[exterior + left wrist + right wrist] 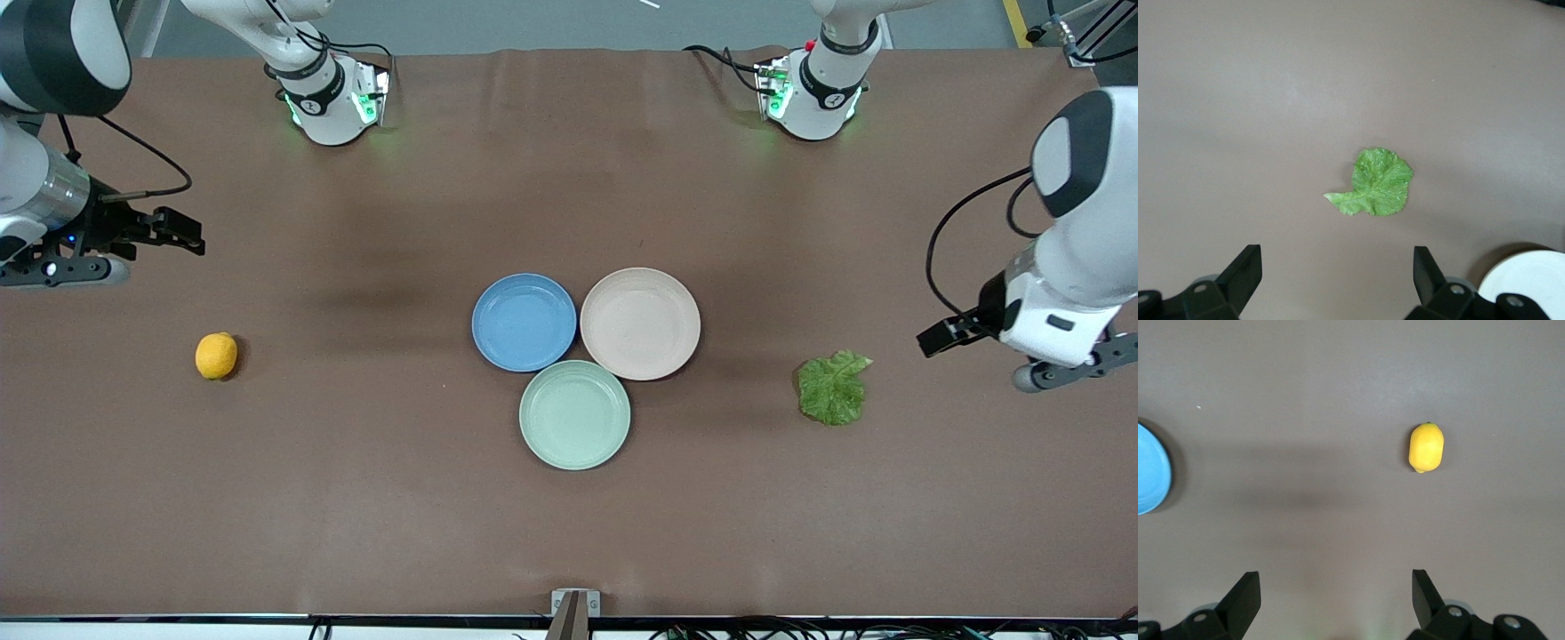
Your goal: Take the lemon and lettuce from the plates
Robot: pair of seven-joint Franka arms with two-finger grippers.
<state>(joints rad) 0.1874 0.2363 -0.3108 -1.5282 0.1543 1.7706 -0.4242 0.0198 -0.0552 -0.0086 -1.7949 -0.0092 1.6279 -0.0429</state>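
The lemon [216, 356] lies on the bare table toward the right arm's end, not on a plate. The lettuce [833, 388] lies flat on the table toward the left arm's end. The blue plate [524, 321] and the beige plate [639, 323] sit side by side mid-table, both empty. My right gripper [182, 235] is open and empty in the air, apart from the lemon [1426, 447]. My left gripper [941, 338] is open and empty in the air beside the lettuce [1375, 183]. The right wrist view shows the blue plate's edge [1150, 468].
A mint-green plate [574, 413], empty, touches the other two plates on their side nearer the front camera. The two arm bases [333, 98] [813, 93] stand at the table's back edge. The brown table [356, 498] is bare elsewhere.
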